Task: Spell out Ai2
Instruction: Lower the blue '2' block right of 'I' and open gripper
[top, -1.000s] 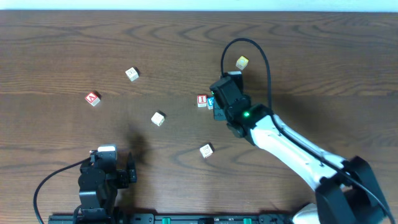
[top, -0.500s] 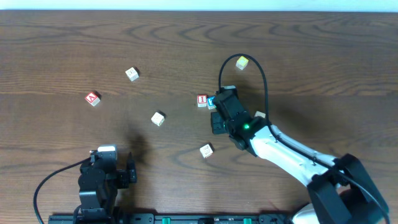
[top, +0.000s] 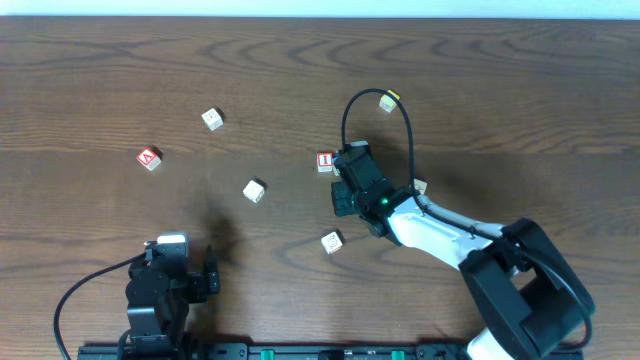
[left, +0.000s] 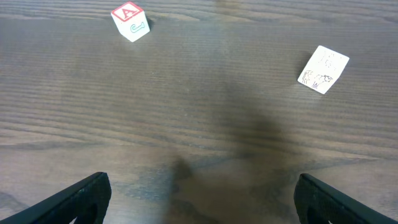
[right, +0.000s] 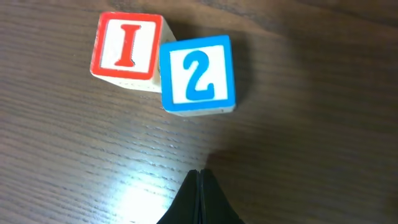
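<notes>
The right claw (right: 199, 173) is clenched on nothing; its two fingers are pressed together into one dark point at the bottom centre of the right wrist view. Just above it lies the 2 block (right: 198, 74), with a blue frame, and to its upper left the I block (right: 127, 51), with a red frame. The two touch, but the 2 sits a little lower, so the row is not straight. The A block (top: 149, 158) lies well apart from them, at the left of the overhead view. It is nearer to the left claw (left: 202, 180), which is released, with the fingers wide apart. I judge these blocks to be light, stiff wooden cubes with smooth faces. They are not fragile, but easy to push or to turn by accident. The best hold should be on two opposite side faces, at the middle, with the letter kept up.
</notes>
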